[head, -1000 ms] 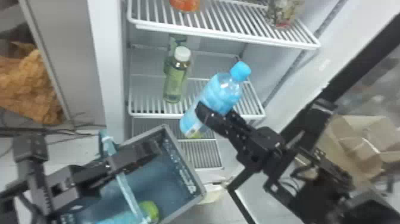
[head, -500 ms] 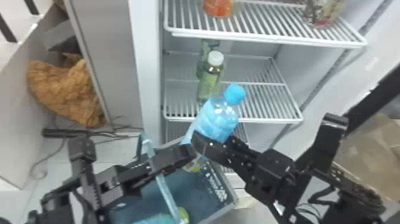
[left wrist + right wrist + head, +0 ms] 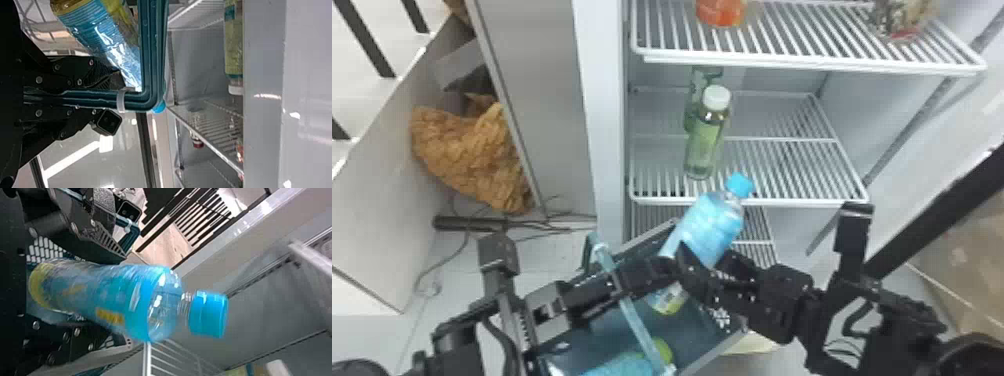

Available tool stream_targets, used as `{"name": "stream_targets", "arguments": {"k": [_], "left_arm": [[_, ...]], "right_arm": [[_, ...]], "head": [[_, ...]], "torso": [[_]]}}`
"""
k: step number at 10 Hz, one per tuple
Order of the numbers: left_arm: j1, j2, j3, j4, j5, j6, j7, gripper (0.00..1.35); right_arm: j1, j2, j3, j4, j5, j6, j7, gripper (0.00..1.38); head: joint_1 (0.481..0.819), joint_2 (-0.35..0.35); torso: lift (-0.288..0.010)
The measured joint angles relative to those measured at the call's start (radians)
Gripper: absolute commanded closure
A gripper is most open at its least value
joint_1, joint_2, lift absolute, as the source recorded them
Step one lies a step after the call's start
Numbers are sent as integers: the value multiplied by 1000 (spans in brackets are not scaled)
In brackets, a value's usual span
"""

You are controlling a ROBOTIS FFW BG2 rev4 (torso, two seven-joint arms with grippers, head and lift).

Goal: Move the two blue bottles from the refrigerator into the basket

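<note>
Letting go of the first blue bottle (image 3: 714, 225), the right gripper (image 3: 706, 257) is opening its two fingers at the bottle's sides. This bottle is tilted, with the blue cap up and the base over the opening of the basket (image 3: 709, 341). The left gripper (image 3: 664, 270) is closed on the handle (image 3: 632, 312) of the basket. The second blue bottle (image 3: 627, 369) is lying inside the basket, below the handle. Beyond the basket is the refrigerator (image 3: 599, 125), where a green bottle (image 3: 704, 142) with white cap is standing on a shelf (image 3: 782, 175), higher than the basket.
</note>
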Motion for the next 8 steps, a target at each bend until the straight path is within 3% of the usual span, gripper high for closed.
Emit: {"name": "stream_targets", "arguments": {"k": [7,8], "left_arm": [[-5,1,-5,-2,9,-8,-8,1188],[-4,1,-4,-2,9,-8,-98,1188]], "right_arm": [[20,6,-46,-56,41,-1,3,133],[37,11,-78,-73,54,-19,8,133]], "head": [[695,-133],[695,-146]], "torso": [[-216],[-216]]}}
